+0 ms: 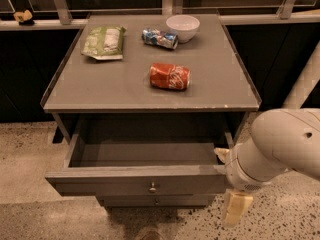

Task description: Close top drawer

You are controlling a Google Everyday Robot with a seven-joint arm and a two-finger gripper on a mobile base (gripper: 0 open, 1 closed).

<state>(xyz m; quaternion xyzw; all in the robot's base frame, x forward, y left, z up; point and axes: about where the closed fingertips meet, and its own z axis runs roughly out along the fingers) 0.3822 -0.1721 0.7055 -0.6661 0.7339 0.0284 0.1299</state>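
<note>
The top drawer (pixel 140 180) is a wide grey drawer pulled out from under the tabletop, and what shows of its inside is empty. Its small round metal knob (pixel 152 187) sits at the centre of the front panel. My gripper (pixel 234 207) is at the drawer's right front corner, hanging from the thick white arm (pixel 280 144) that comes in from the right. It is right up against the right end of the front panel. Below, the lower drawer front (pixel 155 201) shows as a narrow strip.
On the grey tabletop (pixel 100 89) lie a red soda can (pixel 170 76) on its side, a blue can (pixel 159 38), a white bowl (pixel 183 26) and a green snack bag (pixel 104 41). Speckled floor surrounds the table. A white post (pixel 305 84) stands at the right.
</note>
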